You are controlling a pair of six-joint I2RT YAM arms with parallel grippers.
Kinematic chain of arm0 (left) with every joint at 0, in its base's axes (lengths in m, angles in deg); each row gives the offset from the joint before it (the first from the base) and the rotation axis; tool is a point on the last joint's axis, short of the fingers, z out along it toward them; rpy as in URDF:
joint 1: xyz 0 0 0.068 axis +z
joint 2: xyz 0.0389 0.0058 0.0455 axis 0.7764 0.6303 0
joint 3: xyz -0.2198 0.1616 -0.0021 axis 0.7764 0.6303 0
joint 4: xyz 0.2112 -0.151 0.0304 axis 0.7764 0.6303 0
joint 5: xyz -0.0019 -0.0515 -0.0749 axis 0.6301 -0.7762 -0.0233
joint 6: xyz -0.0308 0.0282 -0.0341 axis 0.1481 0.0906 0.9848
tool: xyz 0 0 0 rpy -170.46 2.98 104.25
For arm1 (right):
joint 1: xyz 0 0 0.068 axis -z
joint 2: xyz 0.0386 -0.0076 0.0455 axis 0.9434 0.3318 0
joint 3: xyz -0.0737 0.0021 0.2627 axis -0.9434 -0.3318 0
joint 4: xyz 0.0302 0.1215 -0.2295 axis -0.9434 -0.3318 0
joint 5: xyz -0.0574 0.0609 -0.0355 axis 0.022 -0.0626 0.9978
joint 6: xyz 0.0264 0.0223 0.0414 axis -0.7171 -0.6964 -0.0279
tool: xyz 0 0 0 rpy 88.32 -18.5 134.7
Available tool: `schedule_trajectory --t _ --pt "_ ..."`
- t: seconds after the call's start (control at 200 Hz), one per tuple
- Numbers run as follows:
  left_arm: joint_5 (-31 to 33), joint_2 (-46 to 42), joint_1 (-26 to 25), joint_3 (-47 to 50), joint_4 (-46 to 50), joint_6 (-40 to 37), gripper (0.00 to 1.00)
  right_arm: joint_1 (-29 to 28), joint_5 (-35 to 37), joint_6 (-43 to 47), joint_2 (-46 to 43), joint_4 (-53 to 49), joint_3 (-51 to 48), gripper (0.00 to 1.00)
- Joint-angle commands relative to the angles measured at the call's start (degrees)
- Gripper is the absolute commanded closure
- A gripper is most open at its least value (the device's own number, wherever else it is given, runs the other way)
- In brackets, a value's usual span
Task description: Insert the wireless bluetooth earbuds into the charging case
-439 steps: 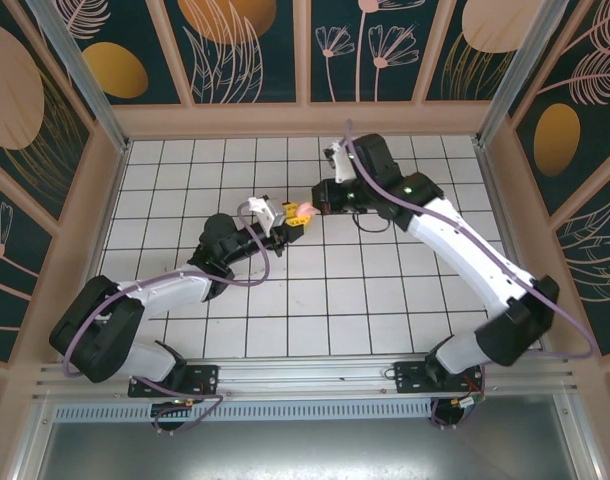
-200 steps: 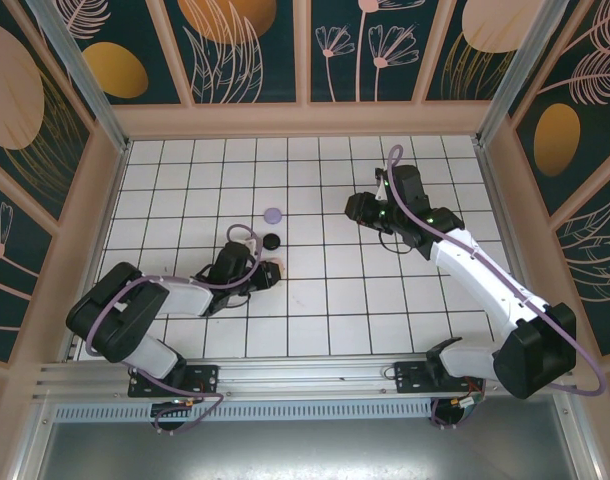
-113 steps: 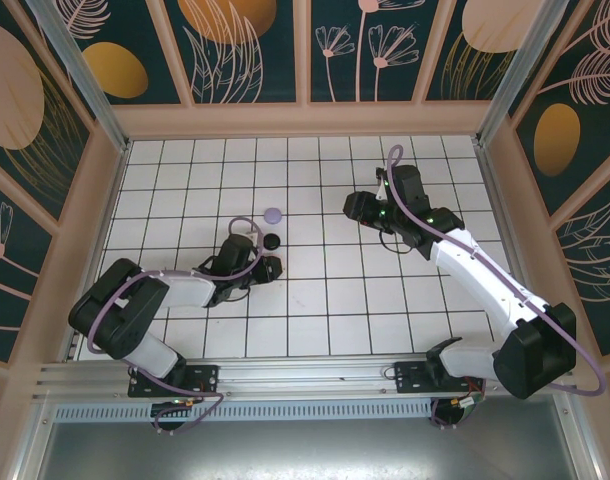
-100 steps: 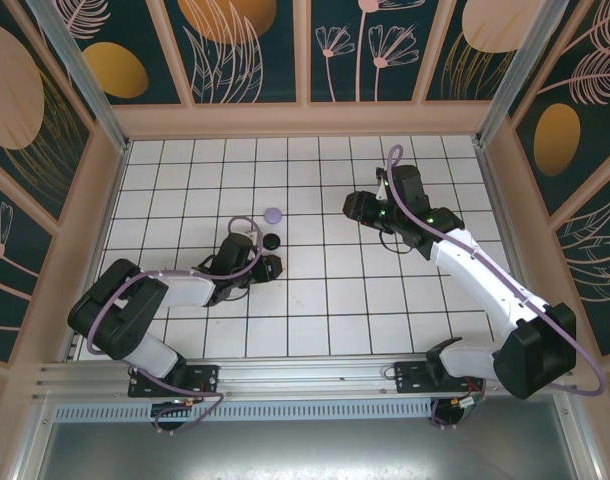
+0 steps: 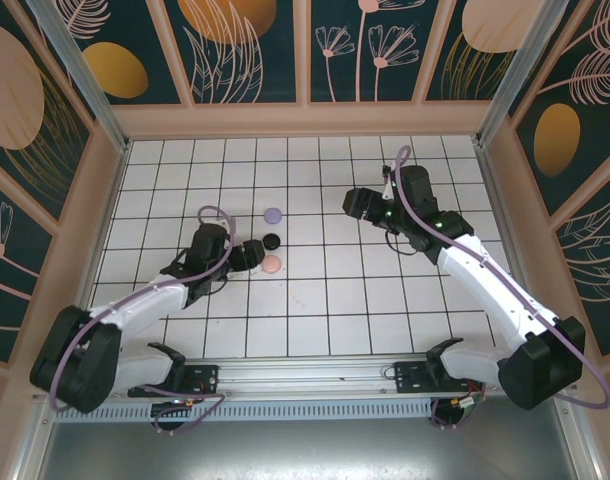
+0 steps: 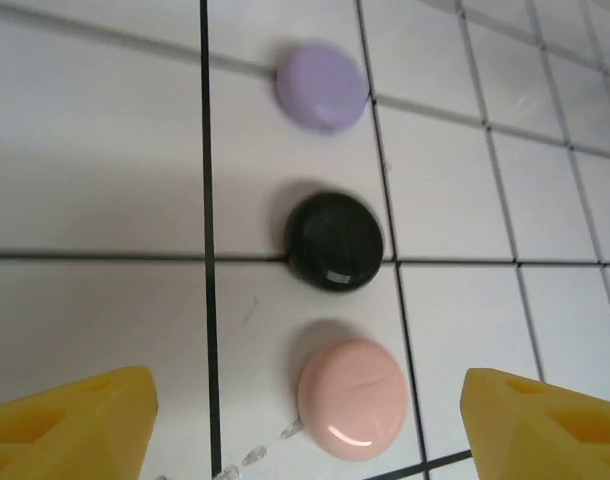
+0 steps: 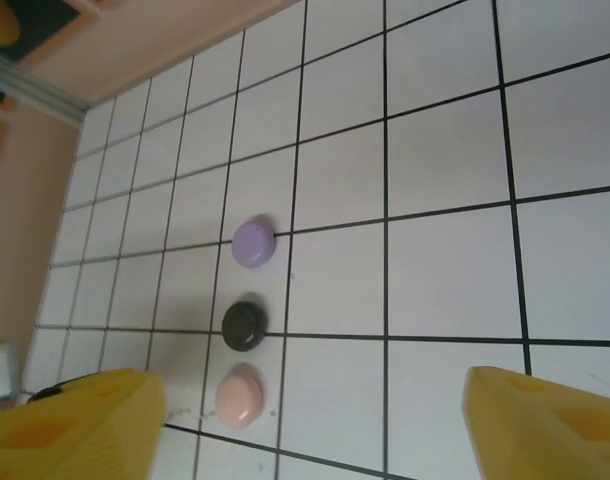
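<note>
Wide open at the left hand (image 5: 248,254), with nothing gripped or touched; just ahead, between its yellow fingers (image 6: 75,425), the closed pink charging case (image 6: 352,398) flat on the bench (image 6: 95,150); beyond that in a row, the black case (image 6: 335,241), then the lilac case (image 6: 322,85), each apart from the next; likewise wide open and empty at the right hand (image 5: 355,203), well apart from all three cases.
</note>
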Motion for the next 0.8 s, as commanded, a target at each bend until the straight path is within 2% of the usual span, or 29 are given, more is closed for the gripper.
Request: schedule_trajectory --t 0.0,0.01,0.03,0.175,0.295,0.38,0.51,0.636,0.716,0.796 --pt "5.11 -5.51 0.36 -4.25 5.74 -4.51 0.01 0.77 3.76 1.88 -2.56 -0.11 -0.83 0.06" --pt "5.52 -5.96 0.42 -4.51 5.91 -4.72 0.01 0.85 4.22 1.97 -2.63 -0.17 -0.91 0.02" --pt "6.50 -6.77 0.44 -5.03 6.23 -5.31 0.01 0.93 5.10 2.27 -2.73 -0.22 -1.02 0.01" --pt "13.88 -11.33 0.44 -8.05 6.95 -9.39 0.01 1.37 13.23 4.43 -4.02 -0.06 -2.54 0.01" --pt "21.53 -14.76 0.45 -6.67 2.56 -13.93 0.01 2.54 21.02 5.46 -5.53 2.30 -6.23 0.01" --pt "25.89 -18.23 0.44 -2.61 -5.40 -18.48 0.01 4.02 27.07 5.26 -5.84 4.34 -9.45 0.01" --pt "29.83 -24.06 0.49 6.90 -21.38 -29.38 0.01 5.43 38.93 5.60 -6.70 11.29 -16.47 0.01" --pt "36.27 -24.36 0.74 11.82 -31.60 -34.53 0.01 9.20 45.83 8.33 -5.43 20.58 -22.23 0.01" --pt "35.64 -22.21 2.48 12.88 -35.55 -35.69 0.01 13.05 47.20 10.12 -3.92 26.82 -24.93 0.01" --pt "32.72 -19.60 5.20 13.31 -38.68 -35.54 0.01 17.11 44.57 12.95 -3.44 35.80 -28.85 0.01"
